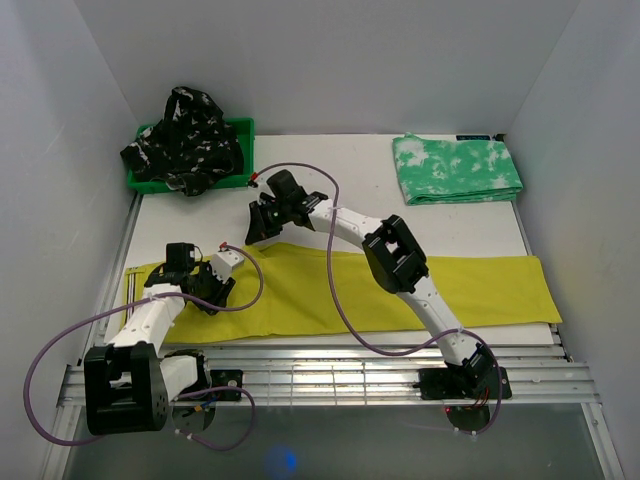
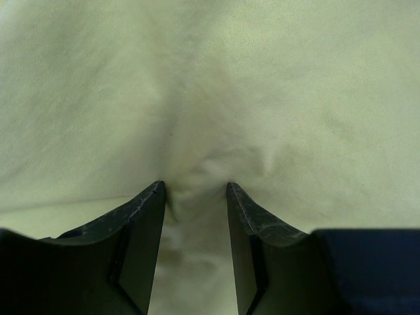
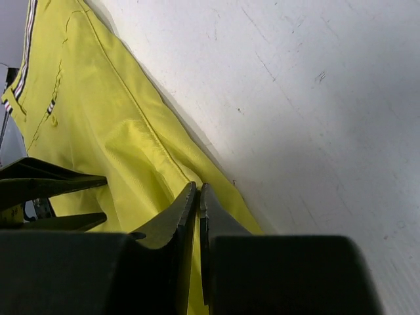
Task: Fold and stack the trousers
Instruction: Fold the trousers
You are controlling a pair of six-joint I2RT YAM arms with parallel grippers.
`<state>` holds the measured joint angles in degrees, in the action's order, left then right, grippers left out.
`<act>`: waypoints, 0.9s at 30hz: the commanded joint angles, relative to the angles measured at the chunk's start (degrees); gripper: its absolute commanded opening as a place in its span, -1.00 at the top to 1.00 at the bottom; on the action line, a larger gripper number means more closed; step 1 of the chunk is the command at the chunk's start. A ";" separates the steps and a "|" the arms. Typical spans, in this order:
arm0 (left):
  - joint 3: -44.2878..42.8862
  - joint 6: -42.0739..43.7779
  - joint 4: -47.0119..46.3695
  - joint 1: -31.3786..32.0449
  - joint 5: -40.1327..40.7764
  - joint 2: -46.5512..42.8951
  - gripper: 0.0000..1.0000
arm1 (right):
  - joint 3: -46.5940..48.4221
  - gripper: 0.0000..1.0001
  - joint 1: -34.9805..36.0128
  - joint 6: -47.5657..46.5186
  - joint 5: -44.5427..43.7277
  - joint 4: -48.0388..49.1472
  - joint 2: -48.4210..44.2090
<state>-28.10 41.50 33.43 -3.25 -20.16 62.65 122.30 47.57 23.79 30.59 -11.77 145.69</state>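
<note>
**Trousers: 1 pair folded, 1 in hand, 1 waiting**

Fingers point(image 3: 174, 216) of the right gripper point(image 3: 198, 187) are pressed together with hardly a gap. Their tips sit right on the far long edge of the yellow trousers point(image 1: 480, 290), and they appear to pinch that edge where it meets the bare white table point(image 1: 350, 180). Fingers point(image 2: 144, 216) of the left gripper point(image 2: 195, 187) stand about halfway apart, pushed down into the same yellow cloth. A small pucker has risen between the tips, but nothing is clamped yet.

The yellow pair lies flat and at full length across the near part of the table, its striped waistband point(image 3: 20, 59) at the left end. The left gripper is near that end and the right gripper is on the far edge towards the middle. It is already folded once lengthwise, one leg over the other, so this looks like an adjustment of the far edge.

Further out, the green-and-white pair point(image 1: 455, 168) rests at the far right as a neat rectangle and looks already folded. The black patterned pair point(image 1: 185, 140) is heaped loosely in the green bin point(image 1: 244, 140) at the far left, not yet dealt with.

By my reading 1 of 3 is done. 2 remain to be folded, and no stack exists yet.
</note>
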 commanded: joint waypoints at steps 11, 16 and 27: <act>1.12 -0.36 3.75 0.08 -0.49 1.42 -0.04 | 4.26 0.85 -1.69 -4.45 -5.71 9.83 -1.28; 1.20 -0.63 3.75 0.08 -0.40 1.68 -0.04 | 3.20 0.85 -1.78 -8.84 -11.77 15.80 0.03; 1.11 -0.98 3.75 0.08 -0.67 2.39 -0.04 | 4.38 -0.04 -2.13 -18.25 -16.09 17.48 -1.43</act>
<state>-28.25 41.04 32.10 -3.25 -20.78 63.66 125.80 47.33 10.96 18.00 0.12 149.42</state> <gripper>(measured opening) 0.522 0.464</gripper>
